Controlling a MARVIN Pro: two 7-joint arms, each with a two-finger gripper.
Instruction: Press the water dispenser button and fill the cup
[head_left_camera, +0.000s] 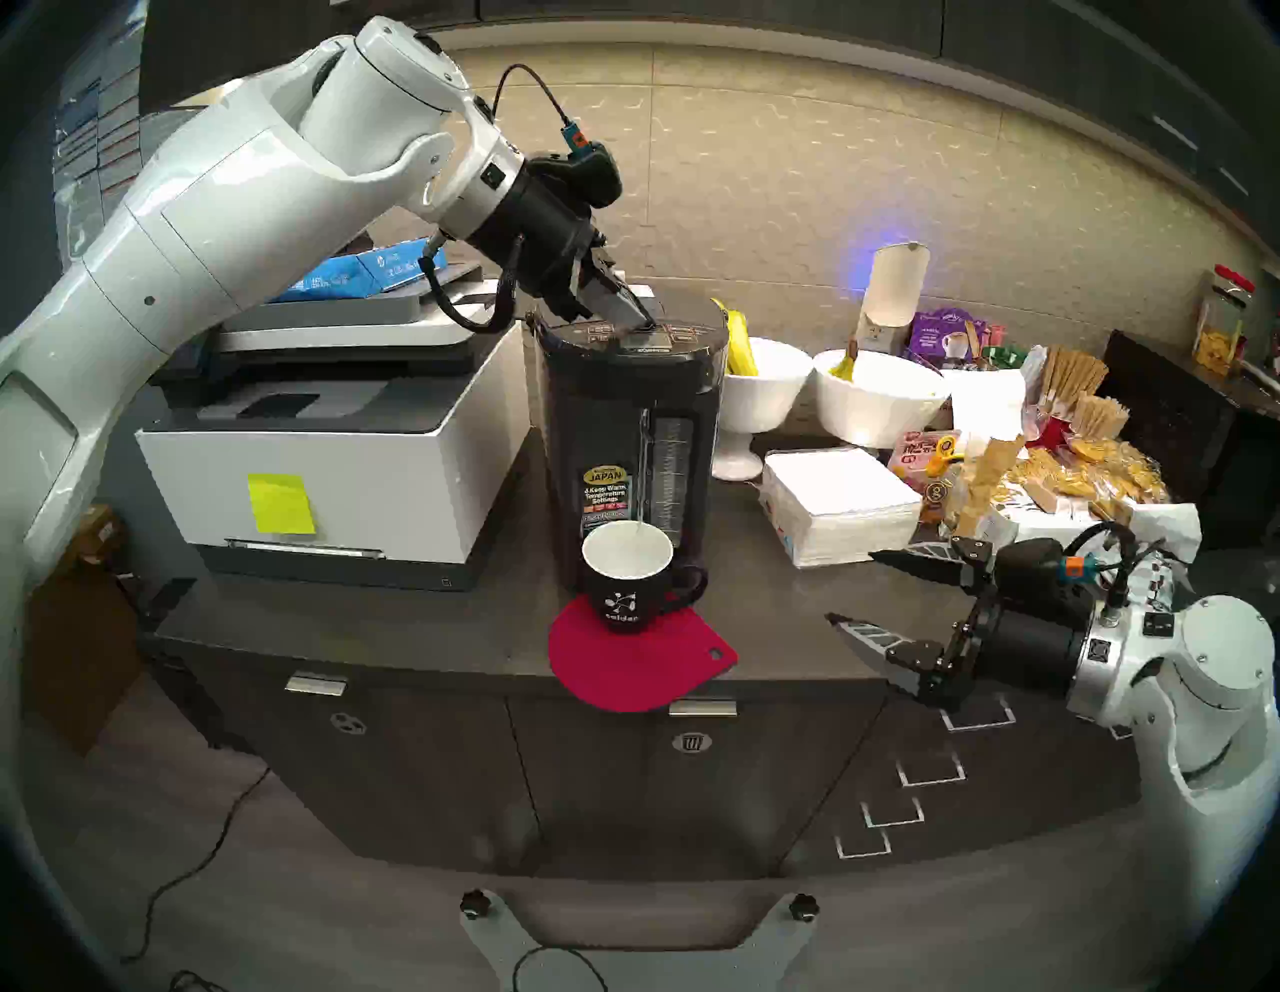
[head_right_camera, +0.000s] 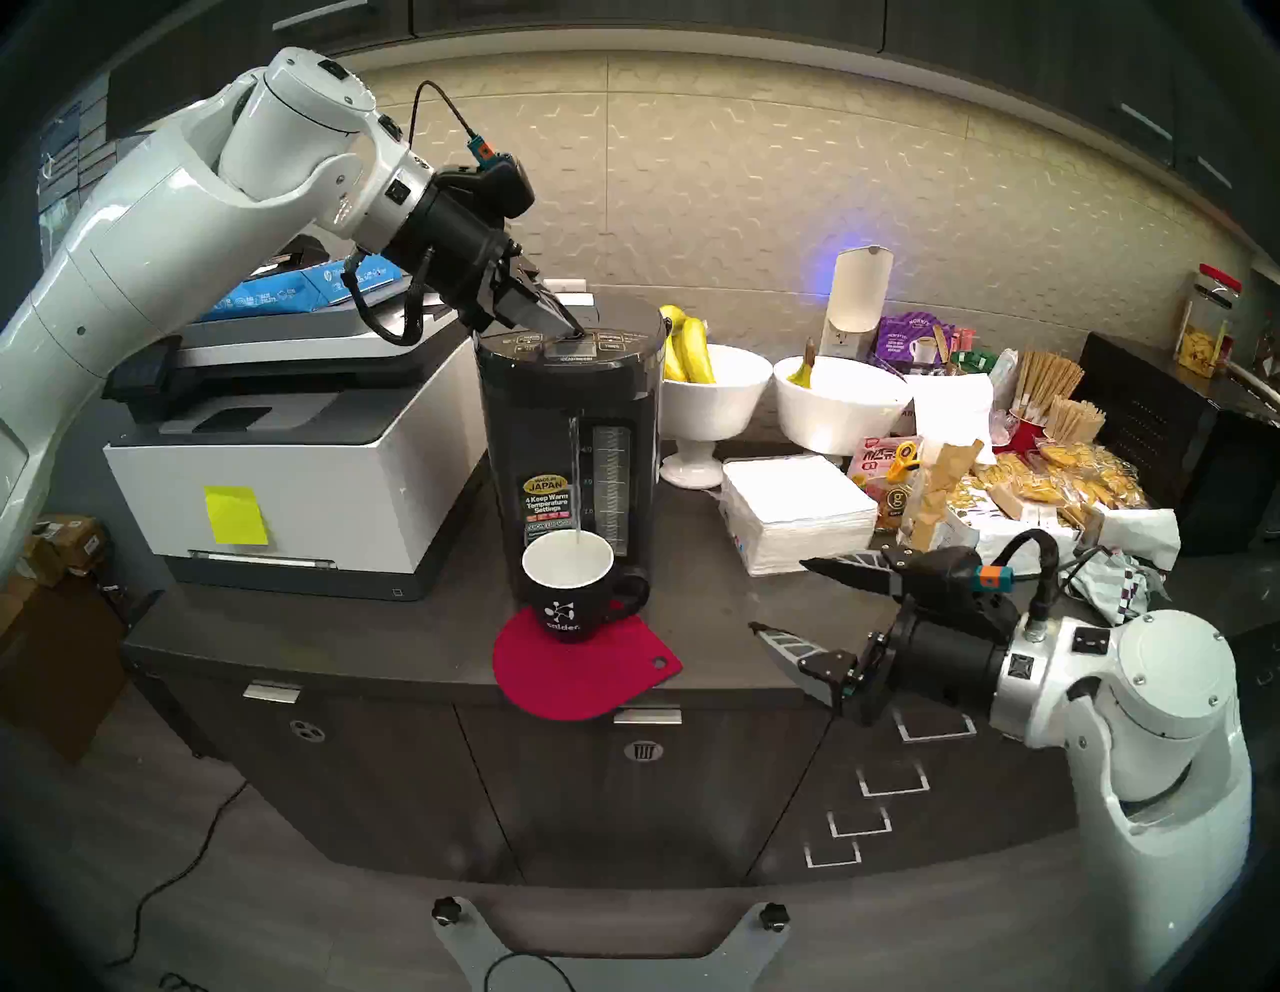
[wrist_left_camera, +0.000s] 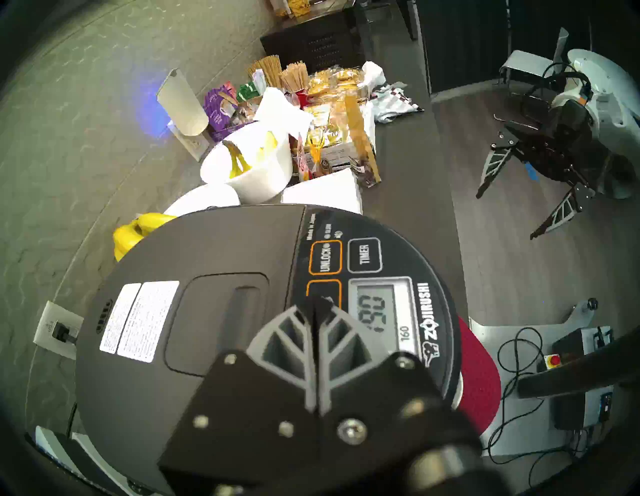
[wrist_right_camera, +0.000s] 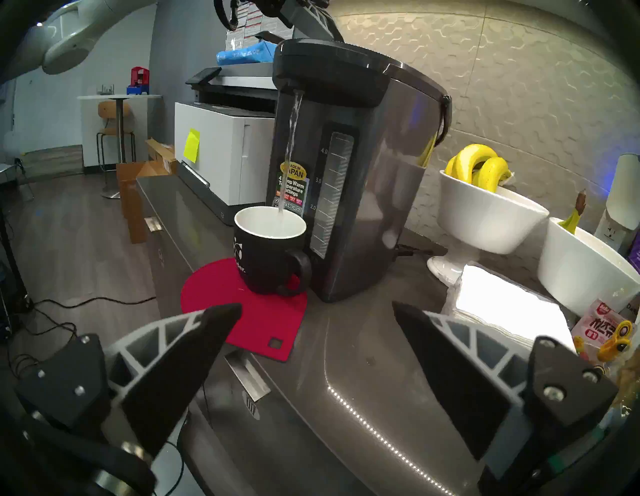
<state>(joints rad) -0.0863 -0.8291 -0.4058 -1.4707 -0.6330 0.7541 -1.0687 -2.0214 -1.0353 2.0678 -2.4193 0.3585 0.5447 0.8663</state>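
The dark grey water dispenser (head_left_camera: 630, 429) (head_right_camera: 554, 415) (wrist_right_camera: 363, 156) stands on the counter beside the printer. My left gripper (head_left_camera: 651, 324) (head_right_camera: 578, 331) (wrist_left_camera: 317, 304) is shut, and its tips rest on the button (wrist_left_camera: 322, 289), an orange-outlined key beside the display that they mostly cover. A thin stream of water (wrist_right_camera: 291, 145) falls from the spout into the black cup (head_left_camera: 627, 582) (head_right_camera: 568, 589) (wrist_right_camera: 270, 256), which stands upright on a red mat (head_left_camera: 637, 665) with its handle to the right. My right gripper (head_left_camera: 848, 585) (head_right_camera: 777, 594) (wrist_right_camera: 317, 306) hangs open and empty to the cup's right.
A white-and-grey printer (head_left_camera: 332, 443) stands left of the dispenser. To its right are two white bowls (head_left_camera: 762, 388) with bananas, a stack of napkins (head_left_camera: 838, 506) and a crowd of snack packets (head_left_camera: 1080, 471). The red mat overhangs the counter's front edge.
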